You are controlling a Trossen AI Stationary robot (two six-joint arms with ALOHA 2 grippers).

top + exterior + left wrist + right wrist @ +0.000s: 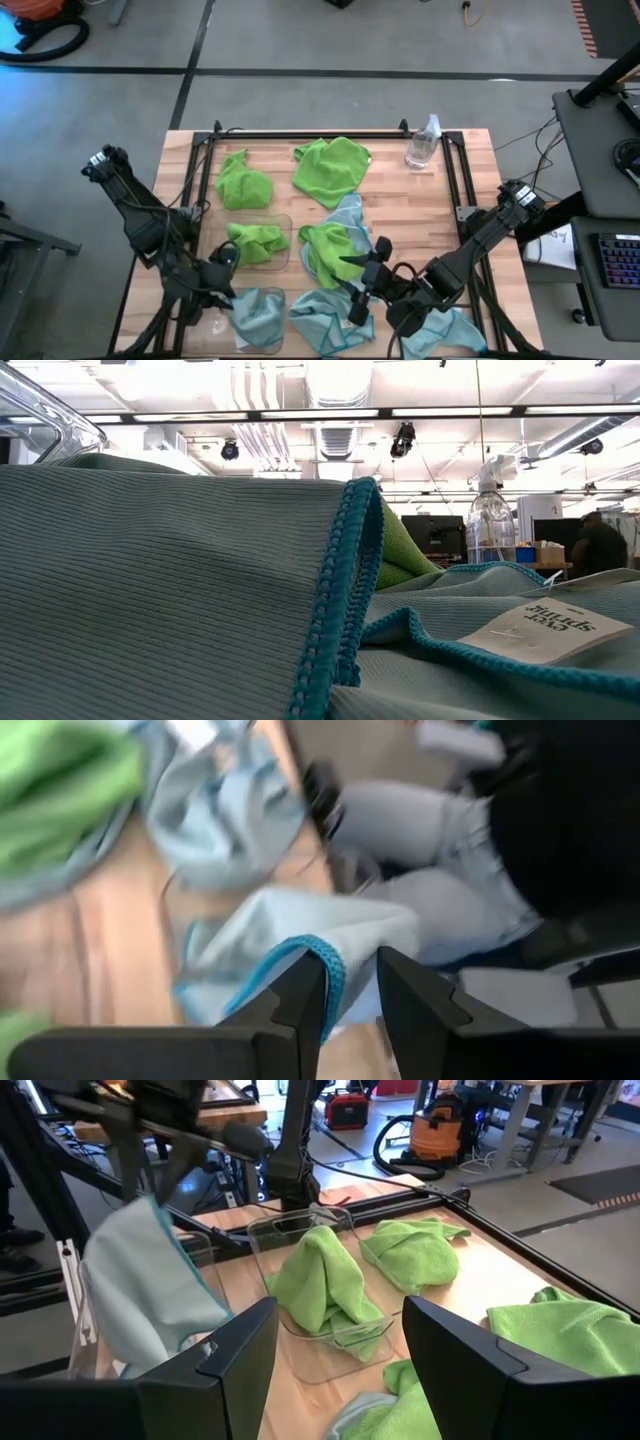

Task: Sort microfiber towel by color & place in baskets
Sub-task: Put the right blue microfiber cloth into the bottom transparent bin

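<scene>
Blue-teal cloth [170,590] fills the low view right at the lens, its darker stitched hem running down the middle and a white tag [545,628] lying on another fold beside it; a sliver of green towel [400,550] and the spray bottle [490,520] show behind.

From above, the left gripper [222,292] sits at the near left corner, holding a pale blue towel [258,315] over the near basket [215,325]. The second basket [281,222] just behind already holds 1 green towel [255,243]. The right gripper [362,278] hovers over a mixed green and blue heap [330,245] at mid-table. 2 more green towels [243,183] [330,168] lie at the far side, and blue cloth lies along the near edge.

The left wrist view shows its fingers [300,1000] pinching the blue hem.

In the right wrist view the jaws stand spread and empty, facing the green-filled basket.

Sorting looks early: 1 green towel binned, 1 blue towel going in, several left.
</scene>
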